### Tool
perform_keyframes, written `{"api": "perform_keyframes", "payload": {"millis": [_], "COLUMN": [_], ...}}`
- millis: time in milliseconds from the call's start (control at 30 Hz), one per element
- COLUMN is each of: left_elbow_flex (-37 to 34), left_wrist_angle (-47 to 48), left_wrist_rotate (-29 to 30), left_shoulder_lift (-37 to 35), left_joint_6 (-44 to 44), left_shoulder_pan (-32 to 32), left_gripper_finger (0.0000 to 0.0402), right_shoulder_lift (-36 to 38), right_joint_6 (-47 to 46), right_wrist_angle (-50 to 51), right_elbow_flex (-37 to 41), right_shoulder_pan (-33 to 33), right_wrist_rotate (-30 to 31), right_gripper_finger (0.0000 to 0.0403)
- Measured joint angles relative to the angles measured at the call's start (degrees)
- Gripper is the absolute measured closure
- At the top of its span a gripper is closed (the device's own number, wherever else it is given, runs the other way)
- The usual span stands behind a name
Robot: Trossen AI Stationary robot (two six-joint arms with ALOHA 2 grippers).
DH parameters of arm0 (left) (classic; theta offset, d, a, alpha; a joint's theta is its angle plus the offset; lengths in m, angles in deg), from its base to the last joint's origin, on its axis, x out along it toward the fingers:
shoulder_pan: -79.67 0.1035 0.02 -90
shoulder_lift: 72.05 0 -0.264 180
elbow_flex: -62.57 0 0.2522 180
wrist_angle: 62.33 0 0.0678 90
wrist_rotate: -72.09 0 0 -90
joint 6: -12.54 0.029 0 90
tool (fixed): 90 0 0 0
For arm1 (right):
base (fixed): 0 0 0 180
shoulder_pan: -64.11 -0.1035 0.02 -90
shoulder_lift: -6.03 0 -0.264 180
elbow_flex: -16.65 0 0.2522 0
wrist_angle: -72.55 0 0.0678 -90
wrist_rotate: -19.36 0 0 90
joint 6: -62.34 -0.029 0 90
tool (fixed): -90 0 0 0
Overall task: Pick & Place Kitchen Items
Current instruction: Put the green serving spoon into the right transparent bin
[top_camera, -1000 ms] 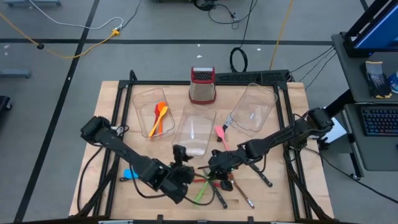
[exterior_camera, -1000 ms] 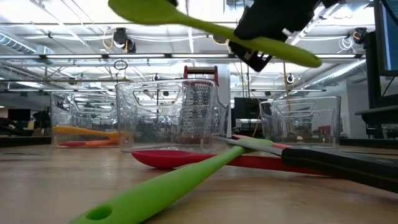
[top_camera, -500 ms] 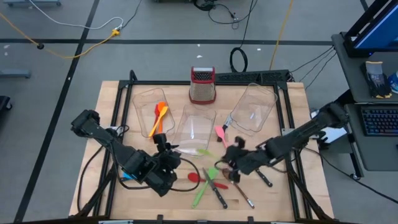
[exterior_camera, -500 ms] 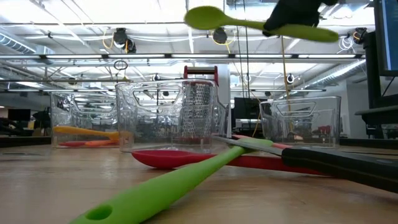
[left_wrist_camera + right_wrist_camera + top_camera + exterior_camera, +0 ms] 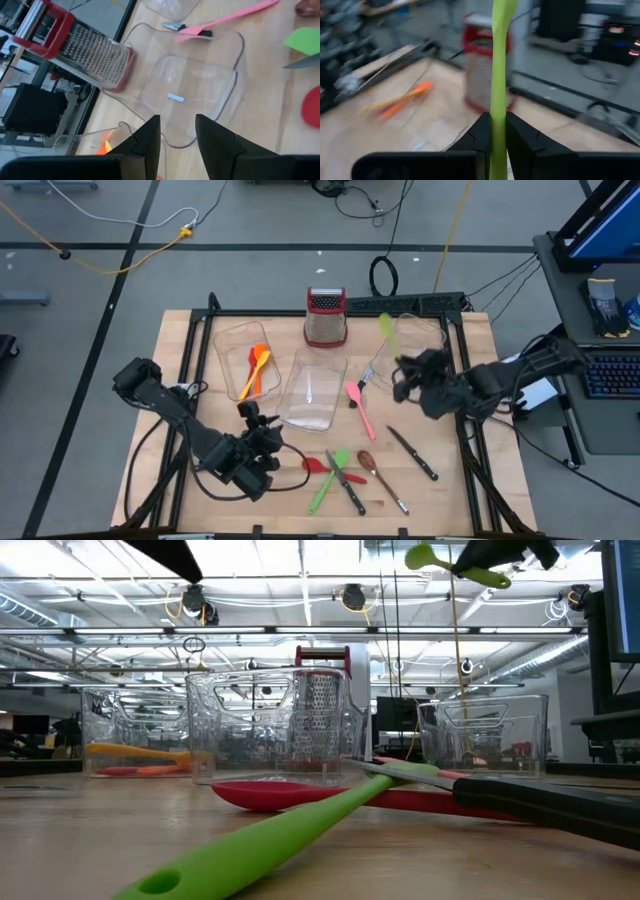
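My right gripper (image 5: 402,366) is shut on a light green spoon (image 5: 385,330), held high over the near left part of the right clear bin (image 5: 425,340); the low view shows the spoon (image 5: 448,562) far above the table. My left gripper (image 5: 262,432) hovers open near the middle bin (image 5: 200,90), with nothing between its fingers. The left bin (image 5: 235,345) holds orange utensils (image 5: 255,370). Flat on the table lie a pink spatula (image 5: 357,402), a green spatula (image 5: 328,480), a red spoon (image 5: 316,465), knives (image 5: 412,452) and a brown spoon (image 5: 378,475). My right gripper pinches the green spoon's handle (image 5: 497,112) between its two fingers (image 5: 520,135). The handle runs forward along the fingers, and the bowl end (image 5: 385,328) points toward the table's far edge. The spoon is lifted clear of the table and the bins.
A red-topped metal grater (image 5: 326,317) stands at the far edge between the left and right bins. Black frame rails (image 5: 470,450) run along the table's sides. Bare wood shows at the near left and near right.
My right gripper has risen and gone toward the table's far right, from over the utensil pile to the right bin, turning so that the green spoon's bowl swings from pointing left to pointing at the far edge. My left gripper has drawn back toward the table's left.
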Motion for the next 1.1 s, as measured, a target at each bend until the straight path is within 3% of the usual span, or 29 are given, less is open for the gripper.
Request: {"api": "perform_keyframes", "payload": {"millis": [233, 600, 1100], "left_elbow_flex": [-2.1, -2.2, -2.2], "left_wrist_angle": [-0.4, -1.0, -3.4], "left_wrist_rotate": [3.6, 6.2, 7.6], "left_shoulder_lift": [0.0, 0.0, 0.0], "left_joint_6": [-3.4, -5.0, -5.7], "left_shoulder_pan": [0.0, -0.8, -2.5], "left_gripper_finger": [0.0273, 0.0273, 0.0273], "right_shoulder_lift": [0.0, -1.0, -1.1], "right_joint_6": [-17.2, -30.4, -20.1], "right_wrist_angle": [10.1, 9.5, -6.9], "right_elbow_flex": [0.0, 10.7, 21.5], "right_shoulder_pan": [9.1, 22.7, 34.4], "right_wrist_rotate": [1.3, -16.1, -29.1], "right_gripper_finger": [0.0374, 0.0374, 0.0374]}}
